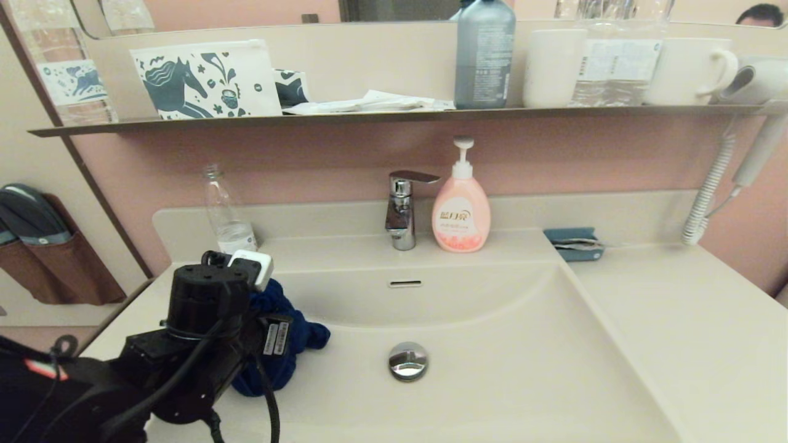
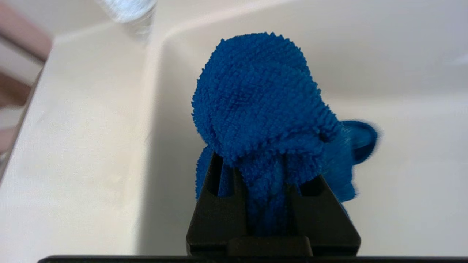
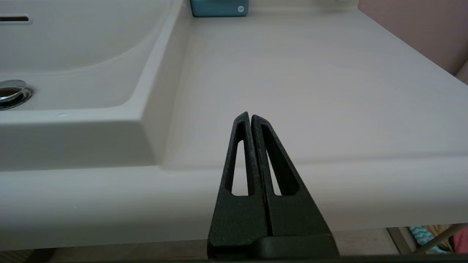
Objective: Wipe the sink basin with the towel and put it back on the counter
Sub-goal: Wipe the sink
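A bunched blue towel [image 1: 289, 335] [image 2: 256, 106] hangs over the left side of the cream sink basin [image 1: 492, 344], clamped between the black fingers of my left gripper [image 2: 261, 164]. In the head view the arm hides that gripper's fingers and covers part of the towel. The chrome drain plug [image 1: 407, 360] lies to the towel's right, and the slot overflow [image 1: 405, 283] is in the back wall. My right gripper [image 3: 250, 116] is shut and empty, parked in front of the counter [image 3: 310, 84] at the basin's right; it does not show in the head view.
On the counter's back edge stand a chrome tap [image 1: 401, 209], a pink soap pump bottle [image 1: 460, 206], a clear plastic bottle [image 1: 228, 212] at the left and a small teal tray [image 1: 572, 243] at the right. A dark-edged shelf [image 1: 394, 114] above carries bottles and mugs.
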Robot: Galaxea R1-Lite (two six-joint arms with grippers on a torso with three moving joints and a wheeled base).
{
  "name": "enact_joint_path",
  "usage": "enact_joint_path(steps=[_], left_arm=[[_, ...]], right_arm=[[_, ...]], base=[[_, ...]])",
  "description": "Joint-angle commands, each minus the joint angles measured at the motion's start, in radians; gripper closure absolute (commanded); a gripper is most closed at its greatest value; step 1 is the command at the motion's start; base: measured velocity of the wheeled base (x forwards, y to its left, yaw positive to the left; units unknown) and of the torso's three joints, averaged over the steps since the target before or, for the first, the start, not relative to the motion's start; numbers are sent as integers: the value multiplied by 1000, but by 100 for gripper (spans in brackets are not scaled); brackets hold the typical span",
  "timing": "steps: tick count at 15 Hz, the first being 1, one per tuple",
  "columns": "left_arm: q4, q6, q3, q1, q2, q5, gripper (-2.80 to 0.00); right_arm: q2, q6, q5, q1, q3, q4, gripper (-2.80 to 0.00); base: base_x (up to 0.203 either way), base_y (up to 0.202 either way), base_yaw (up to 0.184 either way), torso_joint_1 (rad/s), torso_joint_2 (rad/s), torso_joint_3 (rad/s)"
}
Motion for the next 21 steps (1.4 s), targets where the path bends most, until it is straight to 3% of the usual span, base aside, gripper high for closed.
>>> enact_joint_path(steps=[1,4,5,9,12,16,19,21], left_arm=[[-3,-1,75,3,-59,25,0],[41,-2,128,69,-78,51,0],[92,-9,128,83,-84,92,0],[293,-175,121,86,-96,158,0],[480,-291,46,77,-80,229,0],[702,-437,-44,-72,-68,304,0],[885,-618,-160,-207,-9,340,0],[952,-673,-256,-291,8,345,0]], right_arm=[[1,0,0,0,0,0,0],[1,0,0,0,1,0,0],[1,0,0,0,0,0,0],[1,0,0,0,0,0,0],[1,0,0,0,1,0,0],[1,0,0,0,0,0,0],[1,0,0,0,1,0,0],[1,0,0,0,0,0,0]], base=[[0,0,0,0,0,0],[0,0,0,0,0,0],[0,0,0,0,0,0],[0,0,0,0,0,0],[0,0,0,0,0,0],[0,0,0,0,0,0],[0,0,0,0,0,0],[0,0,0,0,0,0]])
